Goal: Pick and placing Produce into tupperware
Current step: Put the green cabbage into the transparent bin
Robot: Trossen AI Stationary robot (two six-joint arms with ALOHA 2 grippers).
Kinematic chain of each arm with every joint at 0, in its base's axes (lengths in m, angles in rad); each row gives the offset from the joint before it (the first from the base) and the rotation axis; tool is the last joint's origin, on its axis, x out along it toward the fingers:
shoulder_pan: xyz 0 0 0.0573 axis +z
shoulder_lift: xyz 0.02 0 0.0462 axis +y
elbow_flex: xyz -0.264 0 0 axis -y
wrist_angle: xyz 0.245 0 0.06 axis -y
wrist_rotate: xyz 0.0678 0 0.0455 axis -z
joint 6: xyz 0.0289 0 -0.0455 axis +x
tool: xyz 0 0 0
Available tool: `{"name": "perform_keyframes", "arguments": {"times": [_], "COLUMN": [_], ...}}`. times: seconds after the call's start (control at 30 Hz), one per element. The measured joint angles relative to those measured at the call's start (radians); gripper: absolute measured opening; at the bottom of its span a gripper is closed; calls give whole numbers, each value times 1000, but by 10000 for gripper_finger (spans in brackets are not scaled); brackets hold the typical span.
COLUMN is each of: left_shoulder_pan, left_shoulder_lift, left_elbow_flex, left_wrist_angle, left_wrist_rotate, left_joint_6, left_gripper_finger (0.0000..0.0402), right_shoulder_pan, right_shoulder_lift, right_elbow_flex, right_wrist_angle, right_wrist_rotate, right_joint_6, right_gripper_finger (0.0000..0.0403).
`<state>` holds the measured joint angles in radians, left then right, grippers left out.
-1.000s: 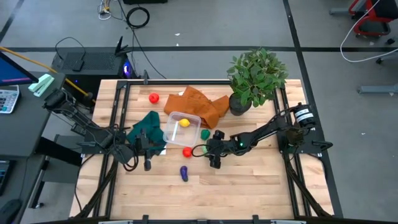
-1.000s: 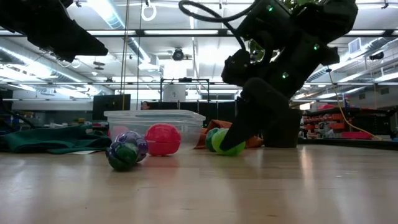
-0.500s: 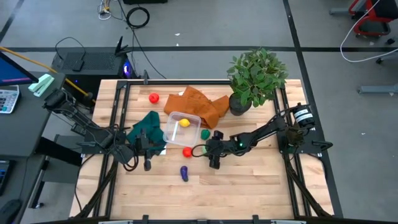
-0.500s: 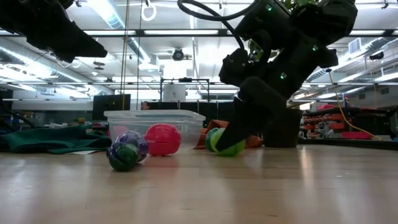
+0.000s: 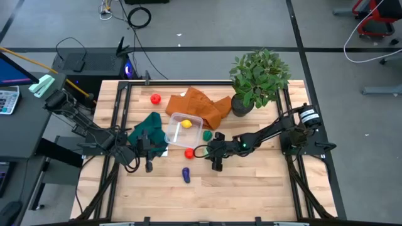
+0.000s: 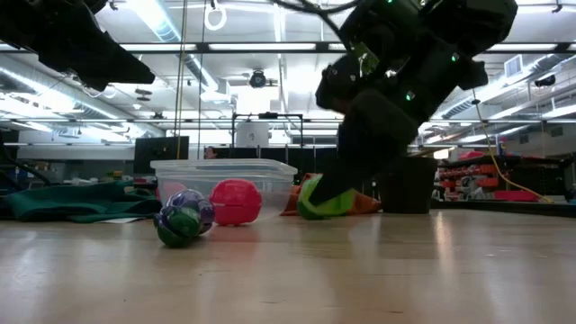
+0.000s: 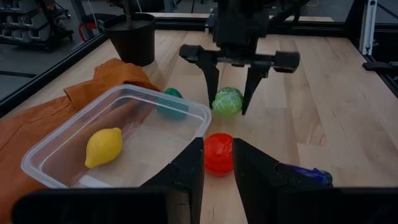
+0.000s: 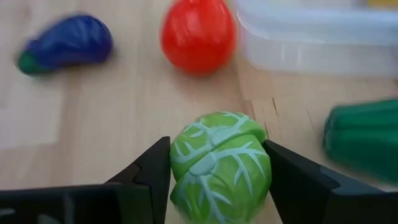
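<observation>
Looking down from above, a wooden table (image 5: pixel 251 182) carries a leafy potted plant (image 5: pixel 259 76) at its far right, an orange cloth (image 5: pixel 200 105) mid-table and a dark green cloth (image 5: pixel 148 129) to its left. No brand, label or writing can be read anywhere.

Between the two cloths sits the clear tupperware (image 5: pixel 183 128), squarish, holding a yellow lemon (image 7: pixel 103 147) whose long axis runs across the box floor. A dark green vegetable (image 7: pixel 170 103) lies just outside the box's right wall. A red fruit (image 5: pixel 155 98) rests well apart at the far left of the table. Another red fruit (image 5: pixel 189 152) lies just in front of the box, and a purple eggplant (image 5: pixel 186 174) lies nearer the front edge, its long axis running front to back, its green stem end (image 8: pixel 25 63) visible in the right wrist view.

The right tool (image 5: pixel 213 152) stands just right of the front red fruit, its fingers (image 8: pixel 147 176) closed against both sides of a pale green cabbage (image 8: pixel 219 164), gripping it. Compared with a second ago, the fingers have narrowed onto the cabbage, and in the low view it now sits slightly above the table.

The left tool (image 5: pixel 149 157) hovers in front of the dark green cloth, nearly closed and empty.
</observation>
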<state>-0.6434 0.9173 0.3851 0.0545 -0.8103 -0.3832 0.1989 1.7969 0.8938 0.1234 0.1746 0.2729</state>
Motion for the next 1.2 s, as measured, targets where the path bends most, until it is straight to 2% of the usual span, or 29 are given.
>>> {"name": "perform_keyframes", "arguments": {"times": [0.23,0.6,0.87,1.2], "left_shoulder_pan": [0,0,0,8], "left_shoulder_lift": [0,0,0,0], "left_elbow_flex": [0,0,0,0], "left_wrist_angle": [-4,-9,-9,-12], "left_wrist_rotate": [1,2,2,-5], "left_joint_6": [-7,-20,-19,-14], "left_gripper_finger": [90,85,91,88], "right_shoulder_pan": [7,-2,-64,-134], "right_shoulder_lift": [-59,-63,-63,-55], "right_elbow_flex": [51,186,244,257], "right_wrist_angle": [-61,-127,-147,-117], "right_wrist_rotate": [-9,-7,0,-20], "right_joint_6": [-15,-142,-226,-251], "right_gripper_finger": [179,179,180,180]}}
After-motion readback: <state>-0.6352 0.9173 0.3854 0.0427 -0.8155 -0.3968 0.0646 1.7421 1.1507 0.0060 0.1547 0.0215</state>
